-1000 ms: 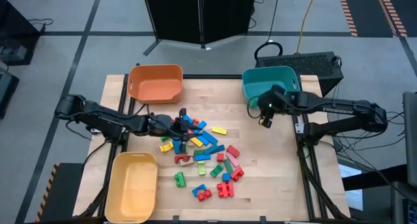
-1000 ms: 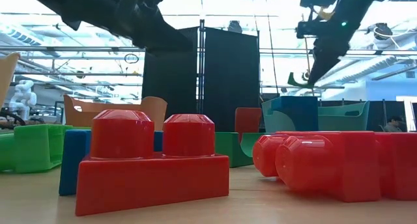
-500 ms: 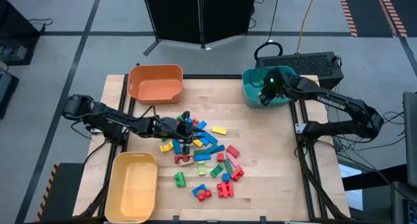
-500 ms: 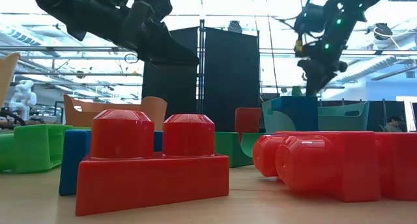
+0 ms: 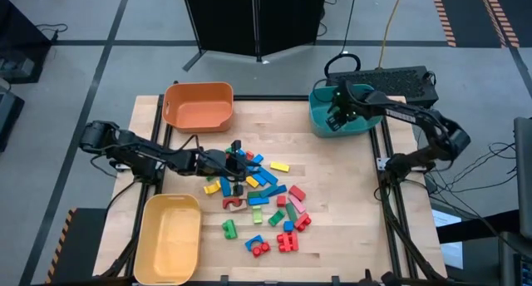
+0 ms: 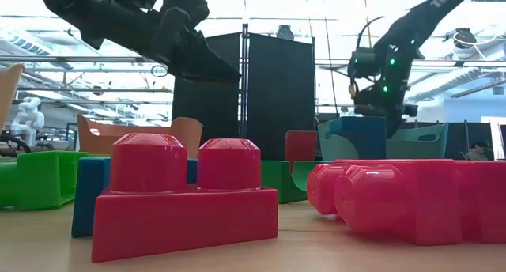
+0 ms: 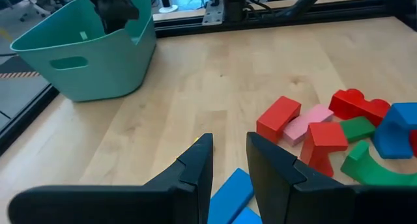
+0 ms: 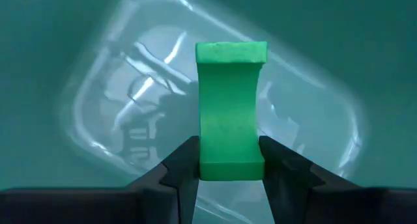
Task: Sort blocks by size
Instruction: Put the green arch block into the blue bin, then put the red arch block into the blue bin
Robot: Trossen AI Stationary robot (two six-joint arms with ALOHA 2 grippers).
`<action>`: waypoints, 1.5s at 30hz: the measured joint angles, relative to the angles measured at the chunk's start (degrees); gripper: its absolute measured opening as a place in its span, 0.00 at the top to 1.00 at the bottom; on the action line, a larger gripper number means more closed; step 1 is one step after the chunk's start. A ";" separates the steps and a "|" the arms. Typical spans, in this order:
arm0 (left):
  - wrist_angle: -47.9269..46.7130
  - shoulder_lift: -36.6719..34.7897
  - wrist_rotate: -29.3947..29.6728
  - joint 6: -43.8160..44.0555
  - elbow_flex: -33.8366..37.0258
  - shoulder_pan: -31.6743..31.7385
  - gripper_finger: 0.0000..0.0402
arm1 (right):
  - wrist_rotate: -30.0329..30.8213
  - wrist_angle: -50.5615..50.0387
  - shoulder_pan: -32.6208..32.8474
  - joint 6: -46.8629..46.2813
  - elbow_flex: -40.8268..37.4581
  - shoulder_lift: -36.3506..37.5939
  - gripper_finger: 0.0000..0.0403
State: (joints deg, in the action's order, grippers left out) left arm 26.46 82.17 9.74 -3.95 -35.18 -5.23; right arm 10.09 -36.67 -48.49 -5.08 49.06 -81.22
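— Change since a second ago, please?

— Your right gripper has travelled from the bare wood below the teal bin up to a spot over that bin, at the upper right of the high view. Your left gripper has barely shifted; it hangs over the upper left edge of the pile of blocks in mid-frame.

— Where does the block sit against the fingers?

— Look at your right wrist view: a green block stands upright between the two dark fingers, pinched at its lower end, with the teal floor of the bin behind it. On the left wrist view your left fingers stand a little apart with nothing between them; a blue block lies on the table just beyond their tips, and red, pink and green pieces lie to the right of the frame.

— Anything you can't make out?

— In the high view the green block is too small to see in the right gripper. The low view is filled by a red studded brick and other near blocks, which hide most of the pile. The yellow bin at lower left is cut by the frame's bottom edge, and the orange bin sits at upper left.
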 joint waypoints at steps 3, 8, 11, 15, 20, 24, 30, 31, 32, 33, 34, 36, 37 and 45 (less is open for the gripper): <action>0.00 0.00 0.85 0.00 0.00 -0.04 0.77 | 0.00 1.14 -0.66 0.28 0.00 -2.49 0.67; 0.00 0.00 2.11 0.15 0.00 -0.04 0.77 | -1.51 3.30 -1.11 1.49 0.00 -5.55 0.67; 0.00 0.00 2.57 0.15 0.00 0.00 0.77 | -2.61 5.37 -1.09 2.33 0.00 -6.65 0.66; 0.00 0.00 2.65 0.17 0.00 0.00 0.77 | -2.97 7.00 -1.07 2.82 0.00 -6.74 0.62; 0.00 0.00 2.75 0.23 0.00 0.00 0.77 | -2.97 6.66 -1.19 3.03 0.00 -6.48 0.53; -0.02 0.00 2.75 0.57 0.00 0.00 0.77 | -2.97 5.98 -1.18 4.34 0.00 -5.73 0.49; -0.02 0.00 2.75 0.57 0.00 0.00 0.77 | -2.95 5.17 -1.18 4.96 0.00 1.71 0.49; -0.01 0.00 2.75 0.56 0.00 0.00 0.77 | -2.95 4.75 -1.18 4.96 0.00 3.57 0.49; 0.00 0.00 2.75 0.57 0.00 0.00 0.77 | -2.98 4.08 -1.17 4.93 0.00 5.49 0.49; 0.00 0.00 2.75 0.57 0.00 0.00 0.77 | -3.01 3.23 -1.05 4.80 0.00 7.54 0.49; -0.02 0.00 2.75 0.57 0.00 0.00 0.77 | -3.11 2.46 -0.82 4.68 0.00 9.57 0.49; 0.00 0.00 2.75 0.57 0.00 0.00 0.77 | -4.01 0.58 -0.16 4.71 0.00 13.51 0.49; 0.00 0.00 2.75 0.57 0.00 0.00 0.77 | -4.60 -0.74 0.42 4.74 0.00 15.25 0.49; 0.03 0.00 2.75 0.57 0.00 0.00 0.77 | -10.80 -8.02 8.75 2.16 0.00 24.13 0.49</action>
State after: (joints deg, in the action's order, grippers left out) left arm 26.49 82.17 12.49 -3.38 -35.18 -5.23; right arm -0.71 -44.70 -39.74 -2.92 49.06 -57.08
